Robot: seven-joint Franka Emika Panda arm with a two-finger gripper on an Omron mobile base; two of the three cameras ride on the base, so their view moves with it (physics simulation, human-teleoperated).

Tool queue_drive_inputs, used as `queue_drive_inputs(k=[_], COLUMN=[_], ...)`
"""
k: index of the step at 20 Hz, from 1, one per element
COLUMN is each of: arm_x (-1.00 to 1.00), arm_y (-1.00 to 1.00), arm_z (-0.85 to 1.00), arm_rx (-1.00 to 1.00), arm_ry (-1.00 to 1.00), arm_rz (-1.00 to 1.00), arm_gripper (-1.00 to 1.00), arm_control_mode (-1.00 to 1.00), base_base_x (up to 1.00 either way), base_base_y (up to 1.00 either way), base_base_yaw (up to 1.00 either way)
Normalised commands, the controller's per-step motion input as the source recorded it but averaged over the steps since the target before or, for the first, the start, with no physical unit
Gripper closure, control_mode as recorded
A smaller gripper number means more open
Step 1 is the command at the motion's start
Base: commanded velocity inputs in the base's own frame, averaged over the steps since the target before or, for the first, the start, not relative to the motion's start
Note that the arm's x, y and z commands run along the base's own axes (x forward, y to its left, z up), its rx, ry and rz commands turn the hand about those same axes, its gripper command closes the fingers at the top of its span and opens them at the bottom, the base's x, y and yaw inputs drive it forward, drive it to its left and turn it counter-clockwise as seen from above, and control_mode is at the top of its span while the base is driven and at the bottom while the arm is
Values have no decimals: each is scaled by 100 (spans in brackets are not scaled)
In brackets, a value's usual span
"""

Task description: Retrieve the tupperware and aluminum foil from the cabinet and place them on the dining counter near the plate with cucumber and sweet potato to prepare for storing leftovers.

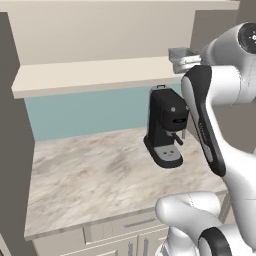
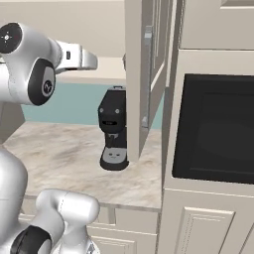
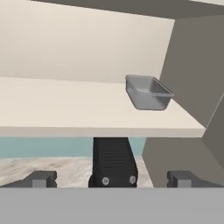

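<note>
Tupperware (image 3: 148, 92) is the landmark here: a small grey rectangular tub with a rimmed top, sitting on the cream-beige shelf of the cabinet (image 3: 65, 109), close to the shelf's right end and just beside the grey-brown side panel. Its open top faces up, and nothing can be seen inside it. The walls taper slightly toward the base, and the rim stands out as a paler edge. In the left base view the same tub (image 1: 181, 56) shows at the right end of the shelf, partly covered by the white arm.

Left of the tupperware, the shelf runs long and bare toward the cabinet's other grey-brown side. Below the tupperware, on the marbled counter (image 1: 90, 175), stands a black coffee machine (image 1: 166, 127), upright, with a grey drip tray at its foot; a teal wall lies behind it. In the hand view its dark top (image 3: 113, 162) shows under the shelf edge, below and left of the tub.

The gripper (image 3: 113, 179) hangs in front of the shelf, lower than the tupperware and well apart from it, its fingers (image 3: 43, 178) spread wide and grasping nothing.

Right of the tupperware, past the open cabinet door, a dark-fronted oven (image 2: 216, 129) is set in pale panelled units.
</note>
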Motion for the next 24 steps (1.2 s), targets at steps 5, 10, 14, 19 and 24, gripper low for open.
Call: queue_drive_inputs(k=[5, 10, 14, 19, 24], arm_x=[35, 39, 40, 42, 39], arm_y=[-5, -21, -21, -13, -13], arm_z=[-4, -1, 0, 0, 0], arm_rx=[0, 0, 0, 0, 0], arm_ry=[-3, -2, 0, 0, 0], arm_rz=[0, 0, 0, 0, 0], arm_gripper=[-100, -100, -100, -100, -100], arm_control_mode=[-100, -100, -100, -100, -100], base_base_x=[0, 0, 0, 0, 0], base_base_y=[0, 0, 0, 0, 0], base_base_yaw=[0, 0, 0, 0, 0])
